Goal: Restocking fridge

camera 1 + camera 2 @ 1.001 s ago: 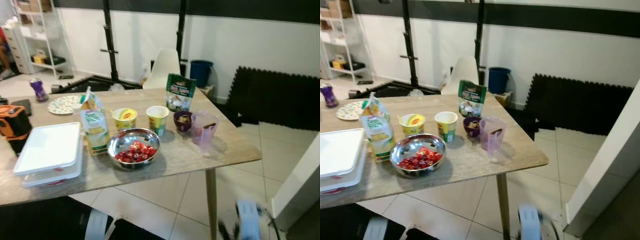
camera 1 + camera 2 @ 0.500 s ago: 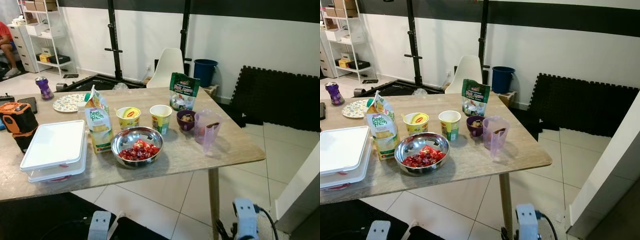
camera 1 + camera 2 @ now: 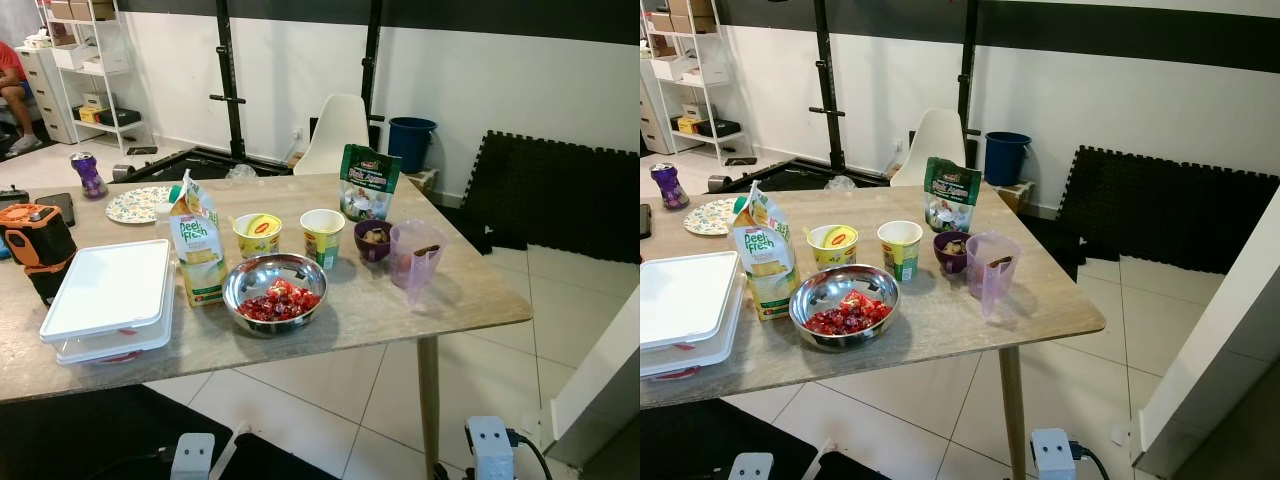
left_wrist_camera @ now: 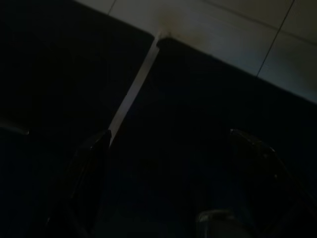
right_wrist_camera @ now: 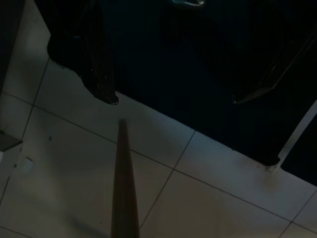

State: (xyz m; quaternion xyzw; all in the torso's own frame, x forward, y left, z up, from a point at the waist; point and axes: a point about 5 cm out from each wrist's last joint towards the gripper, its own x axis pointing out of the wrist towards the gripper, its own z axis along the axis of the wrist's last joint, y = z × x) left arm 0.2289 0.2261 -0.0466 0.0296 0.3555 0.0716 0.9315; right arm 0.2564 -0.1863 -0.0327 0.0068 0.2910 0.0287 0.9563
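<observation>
Light wooden table (image 3: 470,300) w/ groceries, tiled room. Green-yellow juice carton (image 3: 197,246) upright just left of steel bowl of red fruit (image 3: 273,292). Left gripper (image 4: 168,163) nearer, right gripper (image 5: 183,94) too: hanging low, fingers apart, holding nothing.

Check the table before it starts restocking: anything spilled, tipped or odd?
Nothing spilled or tipped. The juice carton, steel bowl of red fruit, two cups, purple pitcher and snack pouch all stand upright. Only oddity: an orange power tool sits among the food.
</observation>
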